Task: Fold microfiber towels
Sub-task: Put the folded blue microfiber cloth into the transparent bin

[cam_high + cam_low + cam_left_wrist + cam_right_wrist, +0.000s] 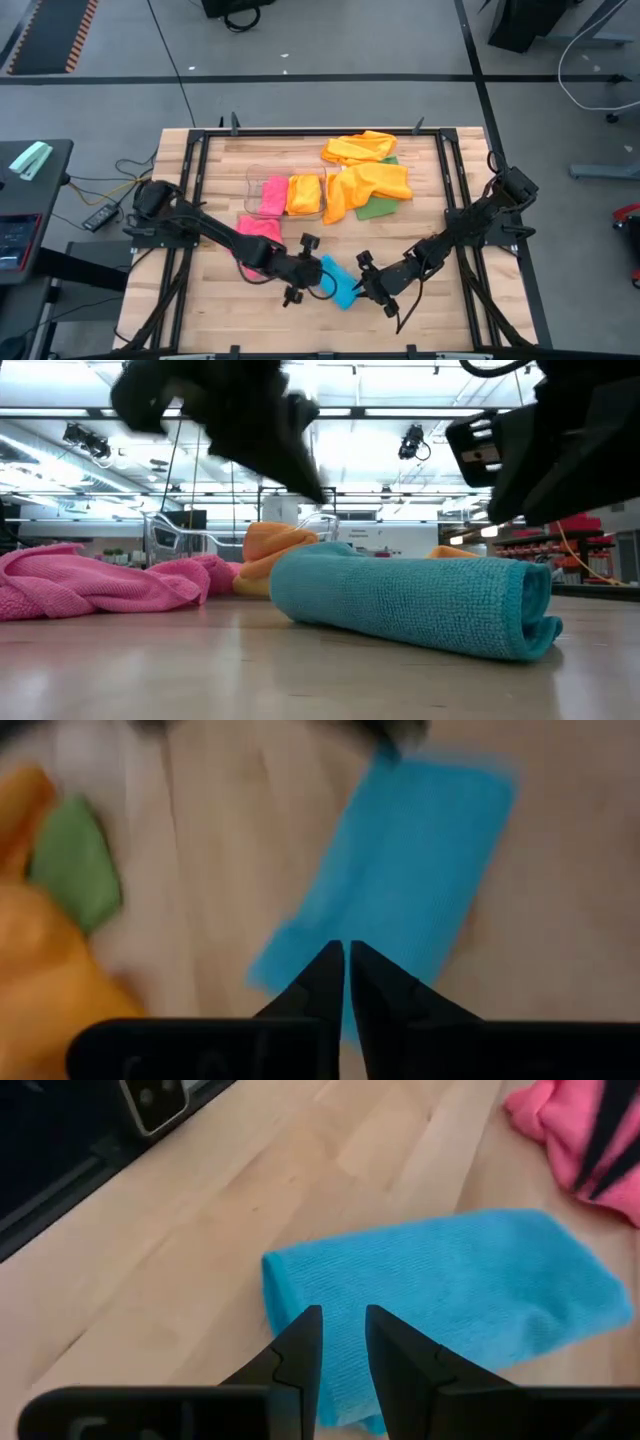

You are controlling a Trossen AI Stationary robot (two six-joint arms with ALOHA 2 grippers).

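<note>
A blue microfiber towel [338, 282], folded into a thick oblong, lies flat on the wooden table near the front middle. It also shows in the low view [420, 600]. My left gripper [346, 952] hovers shut just above the towel's left end [400, 870], nothing between its fingers. My right gripper [342, 1315] hangs over the towel's right end [450, 1300], fingers a little apart and empty. In the low view both grippers stand clear above the towel. A loose pink towel [258, 235] lies crumpled under my left arm.
A clear bin [285, 192] at the table's middle holds a folded pink and a folded yellow towel. Behind and to its right lie loose orange towels [362, 165] and a green one [378, 207]. Black rails [195, 180] run along the table's sides.
</note>
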